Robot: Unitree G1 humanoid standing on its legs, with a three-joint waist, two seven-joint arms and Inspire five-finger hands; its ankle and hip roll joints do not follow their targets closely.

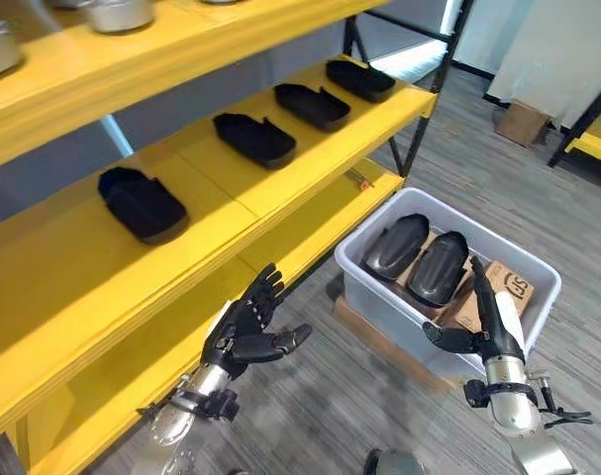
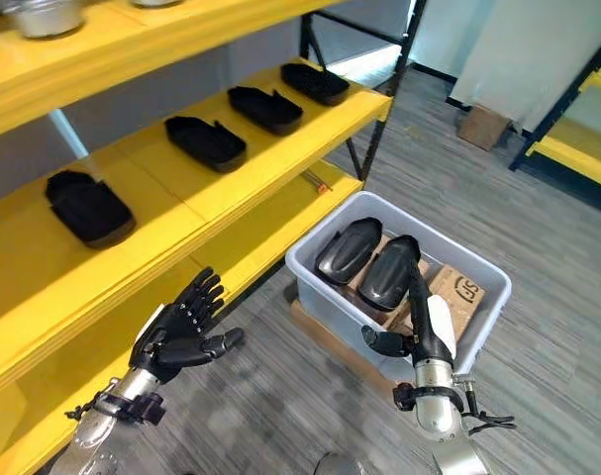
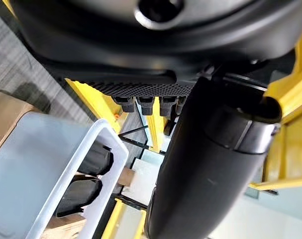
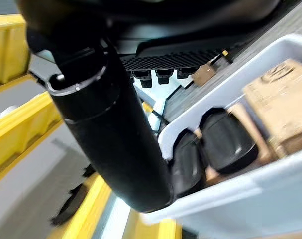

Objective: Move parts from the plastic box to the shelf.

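Observation:
A grey plastic box [image 1: 379,302] stands on the floor to the right of the yellow shelf [image 1: 72,257]. Two black parts [image 1: 397,245] [image 1: 439,267] lie side by side in it. Several more black parts lie in a row on the middle shelf board, the nearest [image 1: 142,203] at the left. My left hand [image 1: 243,327] hovers open in front of the lower shelf board, holding nothing. My right hand [image 1: 493,317] is open with straight fingers above the box's near rim, close to the right-hand part [image 4: 225,139] and apart from it.
A cardboard box [image 1: 488,292] lies inside the plastic box beside the parts. A cardboard box [image 1: 379,341] sits under the box. Metal pots [image 1: 117,12] stand on the top shelf. A black shelf upright [image 1: 419,129] rises behind the box. Another cardboard box [image 1: 523,122] sits far right.

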